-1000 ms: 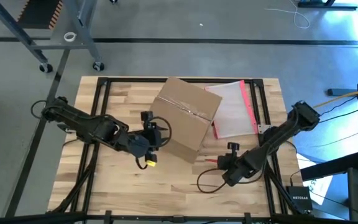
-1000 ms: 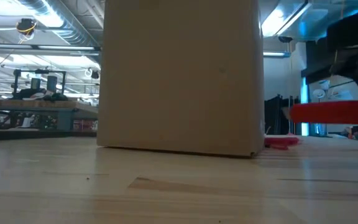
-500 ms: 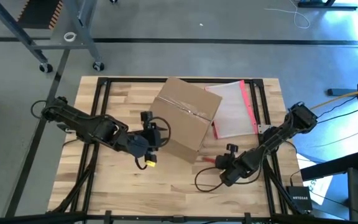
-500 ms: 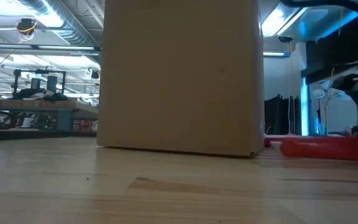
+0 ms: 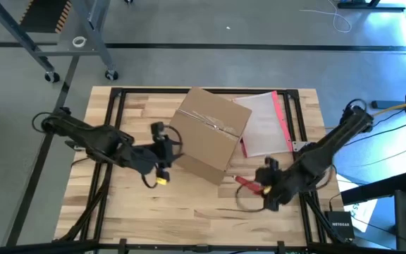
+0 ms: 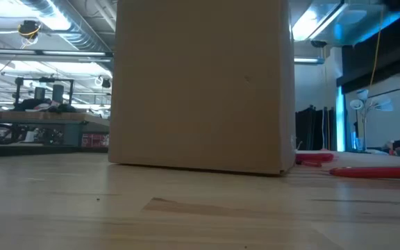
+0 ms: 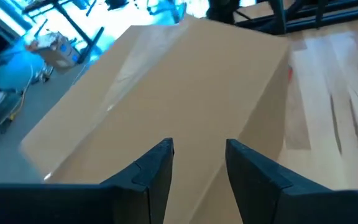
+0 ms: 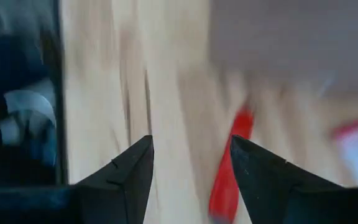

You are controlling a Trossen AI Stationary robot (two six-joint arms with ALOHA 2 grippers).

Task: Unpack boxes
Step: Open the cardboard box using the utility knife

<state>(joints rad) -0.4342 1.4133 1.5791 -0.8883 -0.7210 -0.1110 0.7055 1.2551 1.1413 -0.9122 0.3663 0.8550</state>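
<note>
The cardboard box stands closed on the wooden surface, toward the far middle, turned at an angle to the surface edges. A taped seam crosses its top. In the low view the box fills the centre of the picture and its top is cut off, so nothing behind it can be read.

The left end effector sits just beside the box's left side. In the left wrist view its fingers stand apart, with the box face directly ahead of them; contact with the box cannot be confirmed from any view.

The right end effector is over the near right part of the surface, clear of the box. In the right wrist view its fingers stand apart with nothing between them. A red tool lies on the surface just beside this end effector; its shape is too small and blurred to identify. In the low view it appears only as a red strip cut off at the right edge.

A clear pouch with a red edge lies flat to the right of the box, partly covered by it.
</note>
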